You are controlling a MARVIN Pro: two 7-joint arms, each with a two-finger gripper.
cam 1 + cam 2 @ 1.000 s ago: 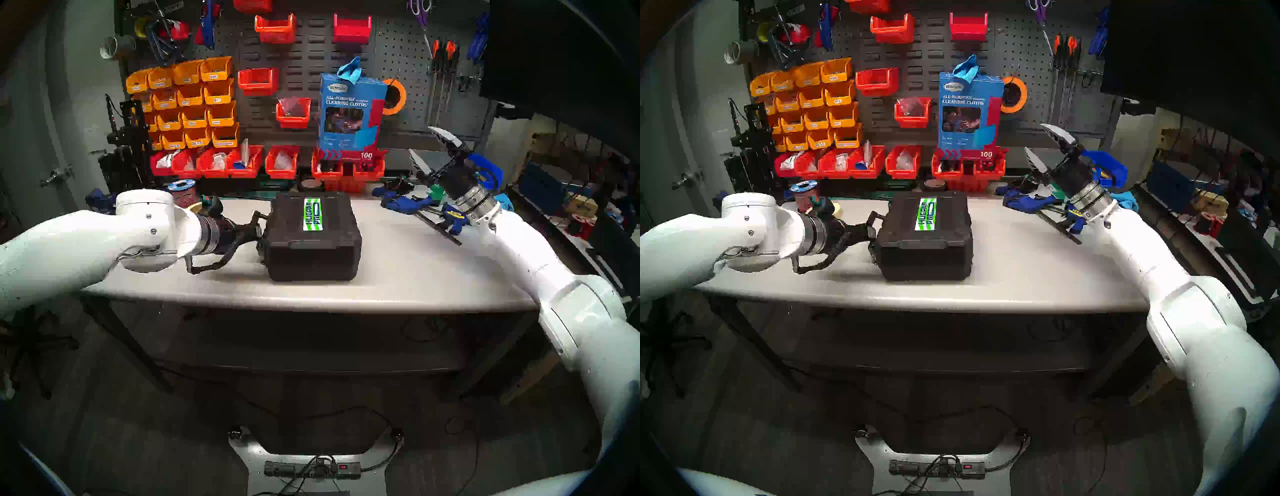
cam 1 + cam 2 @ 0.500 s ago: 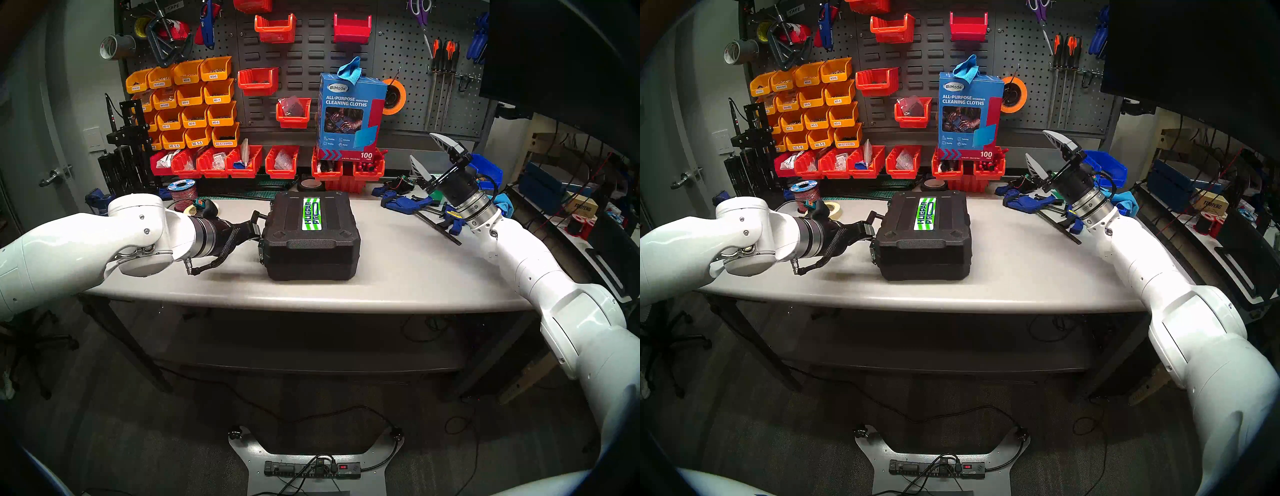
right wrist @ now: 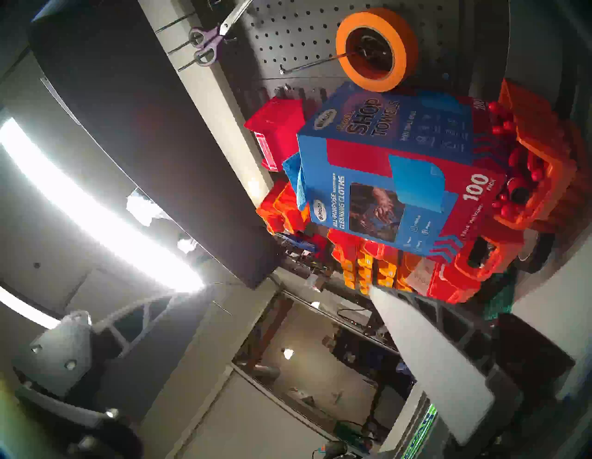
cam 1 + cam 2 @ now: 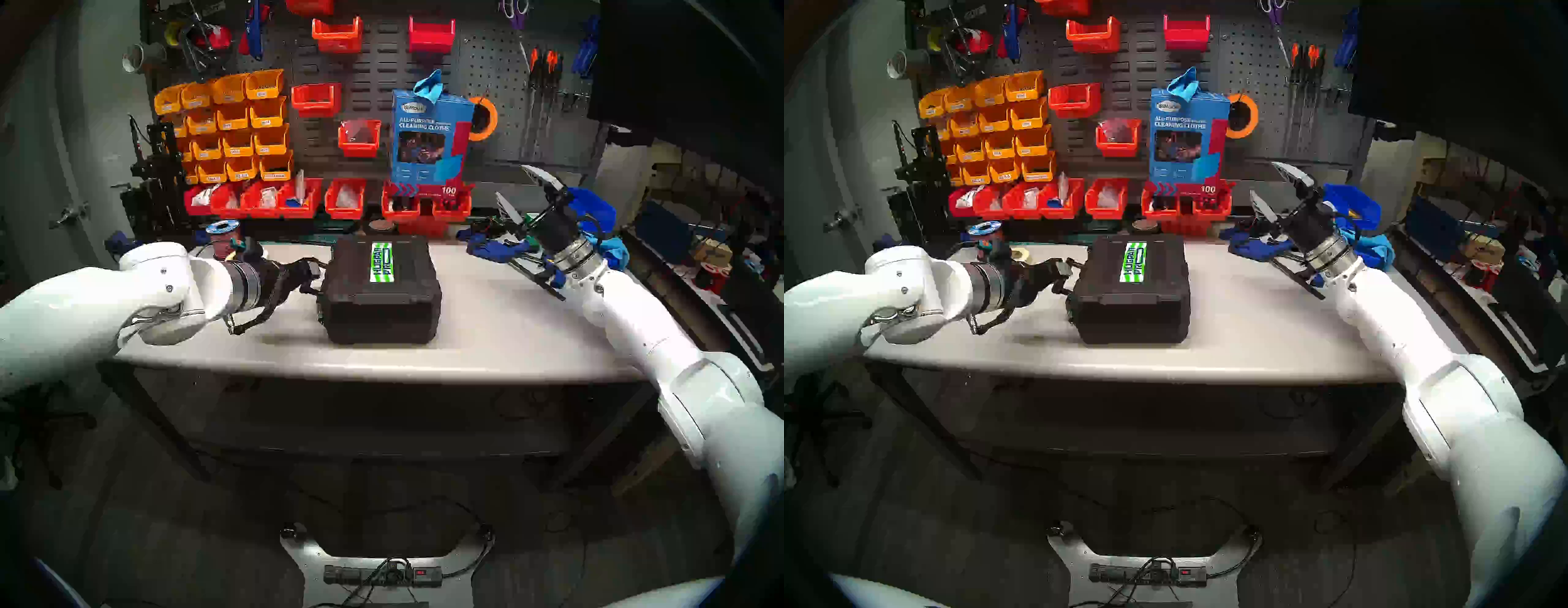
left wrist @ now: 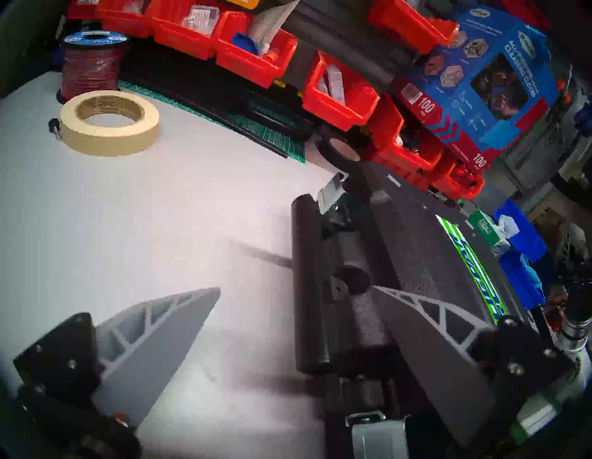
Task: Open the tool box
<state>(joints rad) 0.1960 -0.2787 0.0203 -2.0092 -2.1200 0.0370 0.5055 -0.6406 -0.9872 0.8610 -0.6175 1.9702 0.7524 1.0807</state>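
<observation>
- Rolled since a second ago, the left tool [image 5: 298,290] stands spread at the tool box [image 4: 384,293] handle [image 5: 309,285].
- Tool box lies flat on the surface [image 4: 509,331], handle leftward, sticker [image 4: 382,262] running front-to-back.
- Right tool [image 4: 528,193] spread, empty.

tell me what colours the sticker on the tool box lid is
Green and white stripes on the sticker; clearest in the head view.

Beside the left gripper [image 5: 296,290], the black tool box [image 4: 384,293] is showing a green-and-white striped sticker [image 4: 381,262]; beyond it, cream tape [image 5: 109,122] is lying.
</observation>
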